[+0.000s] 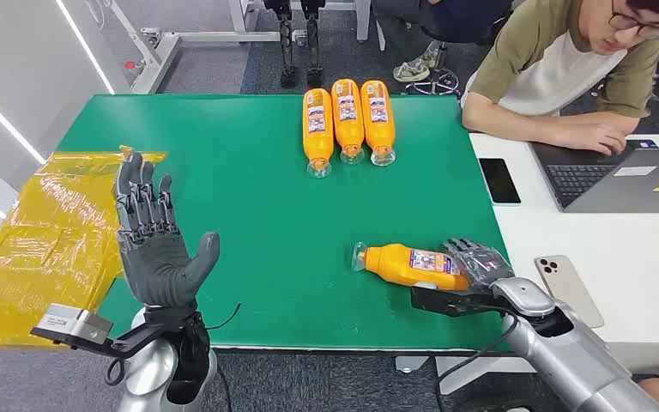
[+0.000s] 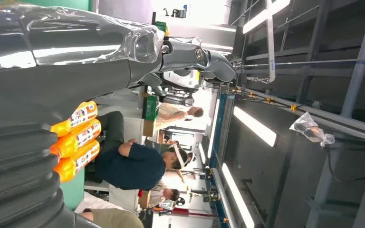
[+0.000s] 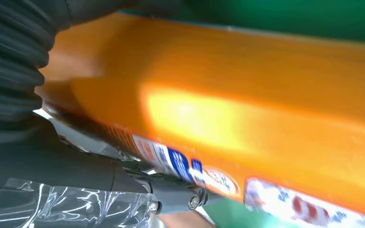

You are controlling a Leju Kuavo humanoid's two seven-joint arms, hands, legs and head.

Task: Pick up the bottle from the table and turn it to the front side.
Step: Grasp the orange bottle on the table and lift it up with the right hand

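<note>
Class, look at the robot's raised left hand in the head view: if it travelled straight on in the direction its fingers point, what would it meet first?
The left hand stands upright with spread fingers pointing up, above the green table. Its line looks free as far as the pictures show; the three orange bottles lie well off to the side, though depth is unclear.

Counter (image 1: 249, 223): green surface. Bottle (image 1: 408, 264) at right hand (image 1: 479, 262): orange body, clear cap end, label white with blue and red print — same print in the right wrist view. Three bottles (image 1: 347, 120) at far edge: orange, labels white with dark and red patches. Both hands dark grey; left hand (image 1: 156, 245) on a silver arm. Plastic sheet (image 1: 39, 236): yellow, glossy. Side desk (image 1: 618, 257): white, carrying a black phone (image 1: 499, 180), a pale phone (image 1: 571, 290), a grey laptop (image 1: 626, 176). Person's shirt (image 1: 558, 60): olive sleeves — white front.
</note>
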